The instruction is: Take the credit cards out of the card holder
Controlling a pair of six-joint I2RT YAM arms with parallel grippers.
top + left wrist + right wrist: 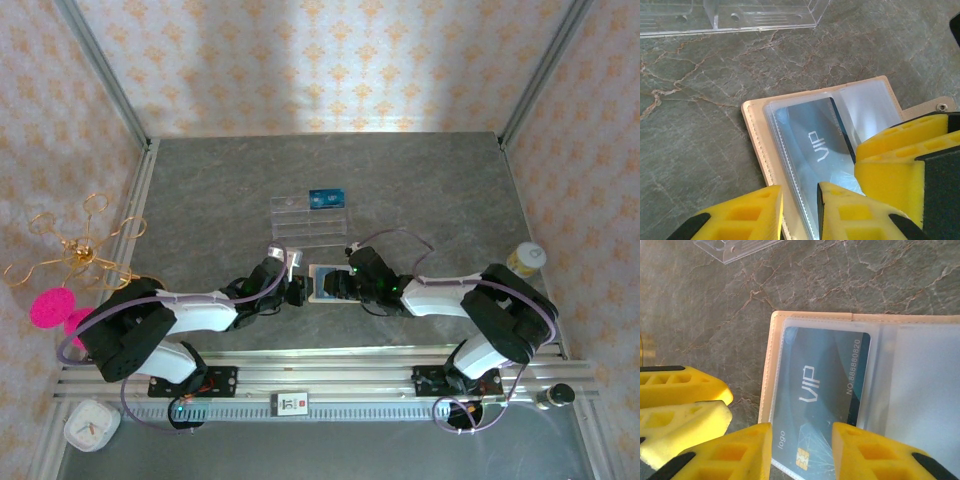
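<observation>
Grey marbled tabletop [400, 180] under wallpapered walls [320, 70] holds the card holder [756, 131]; left fingers [740, 215] and right fingers [730, 455] narrowly parted.

- The card holder [766, 390] is showing a cream-beige border and pale frosted pockets.
- The credit card [815, 385] is showing blue, with white "VIP" lettering and white numbers.
- The counter [700, 115] is showing grey marbling with brownish veins.
- The left end effector [800, 200] and right end effector [802, 435] are showing bright yellow.
- The walls [320, 60] are displaying cream paper with an orange floral repeat.
</observation>
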